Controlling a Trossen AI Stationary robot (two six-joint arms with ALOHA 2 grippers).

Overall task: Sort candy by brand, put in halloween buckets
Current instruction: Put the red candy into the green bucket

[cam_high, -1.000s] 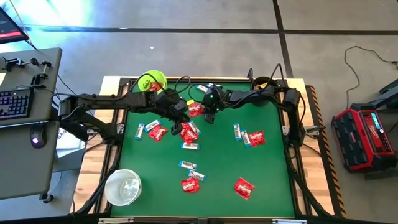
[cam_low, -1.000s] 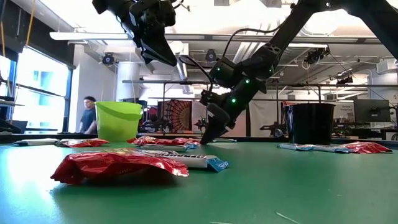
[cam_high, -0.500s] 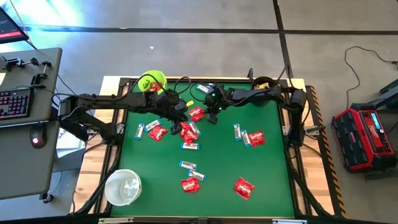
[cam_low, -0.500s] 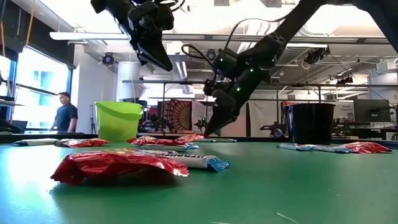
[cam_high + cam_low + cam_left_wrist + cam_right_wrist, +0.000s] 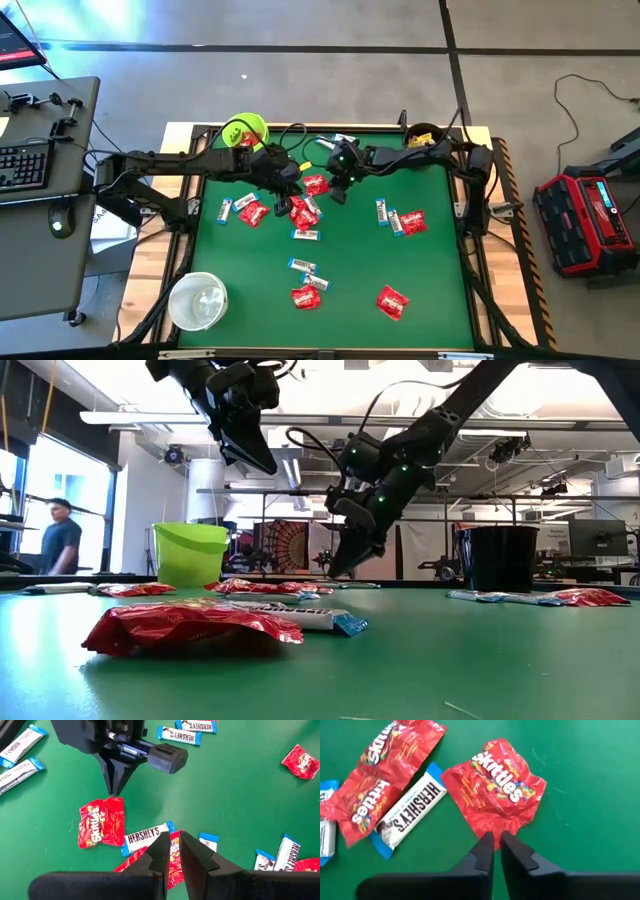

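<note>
The right claw (image 5: 494, 845) was pinched nearly shut, empty, its tips just at the edge of a crumpled red Skittles packet (image 5: 496, 787) lying flat on the green tabletop (image 5: 440, 260), upper middle of the overhead frame. The left claw (image 5: 171, 851), likewise closed on nothing, hovered over the neighbouring pile, partly hiding it.

Red Skittles packets (image 5: 315, 184) and slim white-and-blue Hershey's bars (image 5: 306, 235) lie flat, scattered mid-counter. The lime green bucket (image 5: 245, 130) and black bucket (image 5: 422, 134) stand at the far corners, the white bucket (image 5: 197, 301) at the near-left corner.
</note>
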